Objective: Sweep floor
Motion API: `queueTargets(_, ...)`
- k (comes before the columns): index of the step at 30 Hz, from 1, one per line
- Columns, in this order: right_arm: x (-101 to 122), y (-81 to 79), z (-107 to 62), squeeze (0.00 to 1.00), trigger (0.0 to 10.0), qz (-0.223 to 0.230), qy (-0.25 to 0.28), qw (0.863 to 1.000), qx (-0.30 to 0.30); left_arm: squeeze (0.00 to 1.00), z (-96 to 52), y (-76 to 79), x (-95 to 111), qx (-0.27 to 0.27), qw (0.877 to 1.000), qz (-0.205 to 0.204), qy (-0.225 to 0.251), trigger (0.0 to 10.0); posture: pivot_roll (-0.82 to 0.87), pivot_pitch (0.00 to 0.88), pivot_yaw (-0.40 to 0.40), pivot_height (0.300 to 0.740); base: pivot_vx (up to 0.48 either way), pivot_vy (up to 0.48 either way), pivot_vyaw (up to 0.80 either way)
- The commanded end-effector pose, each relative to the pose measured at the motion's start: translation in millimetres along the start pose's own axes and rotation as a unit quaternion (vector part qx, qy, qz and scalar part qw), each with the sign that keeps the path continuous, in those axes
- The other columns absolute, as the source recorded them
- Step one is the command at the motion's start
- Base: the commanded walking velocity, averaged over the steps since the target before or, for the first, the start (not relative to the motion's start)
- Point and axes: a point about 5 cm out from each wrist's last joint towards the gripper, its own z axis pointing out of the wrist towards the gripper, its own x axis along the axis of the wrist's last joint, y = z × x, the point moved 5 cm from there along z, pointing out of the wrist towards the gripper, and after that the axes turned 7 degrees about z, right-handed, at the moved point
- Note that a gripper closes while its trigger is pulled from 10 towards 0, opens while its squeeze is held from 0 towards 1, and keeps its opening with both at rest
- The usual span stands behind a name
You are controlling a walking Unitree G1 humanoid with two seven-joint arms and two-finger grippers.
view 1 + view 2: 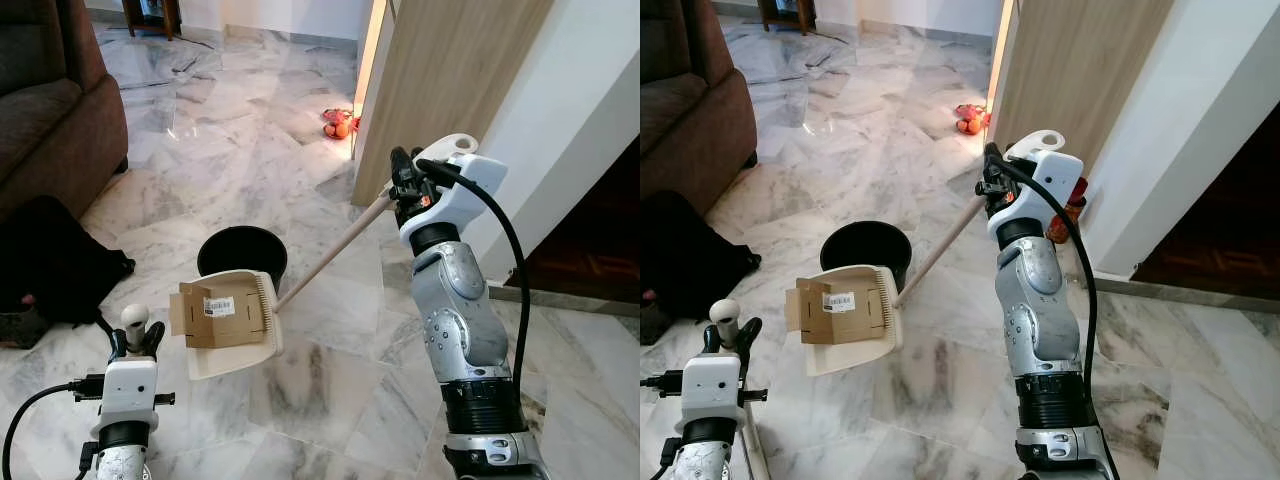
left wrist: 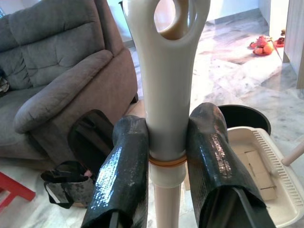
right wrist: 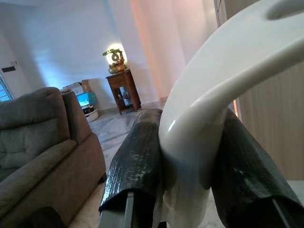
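A cream dustpan [image 1: 228,357] is held tilted above the marble floor, touching the front of a round black bin [image 1: 241,251]. An open brown cardboard [image 1: 216,313] box with a white label lies in the pan. The pan's long pole [image 1: 330,257] rises to a white curved grip [image 1: 457,146], and my right gripper [image 1: 405,186] is shut on it, as the right wrist view confirms [image 3: 185,128]. Low at the left, my left gripper [image 1: 136,341] is shut on a cream broom handle [image 2: 166,80] with a hanging hole at its top.
A brown sofa [image 1: 50,110] stands at the left with a black bag [image 1: 55,262] on the floor before it. A wooden panel [image 1: 450,70] and white wall [image 1: 590,120] stand close on the right. Small orange things [image 1: 338,123] lie by the panel's foot.
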Motion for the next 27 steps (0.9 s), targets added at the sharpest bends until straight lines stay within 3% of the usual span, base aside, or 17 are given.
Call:
queueTargets(1,13.2,-2.9,1.7,0.00,10.0,0.005,0.027,1.000,0.008,0.00,1.9,1.4,4.5,-0.001,1.000,0.009,0.010,10.0,0.16,0.071,-0.096,0.740,0.000,0.000,0.00)
queueTargets(19,11.1,-3.7,2.2,0.00,10.0,0.005,0.021,1.000,0.011,0.00,1.5,1.9,5.0,0.001,1.000,0.008,0.008,10.0,0.17,0.080,-0.101,0.740,0.000,0.000,0.00)
queueTargets(27,11.3,-4.4,2.7,0.00,10.0,0.006,0.021,1.000,0.011,0.00,1.9,2.2,6.5,0.000,1.000,0.007,0.010,10.0,0.17,0.081,-0.099,0.740,0.267,0.000,0.00)
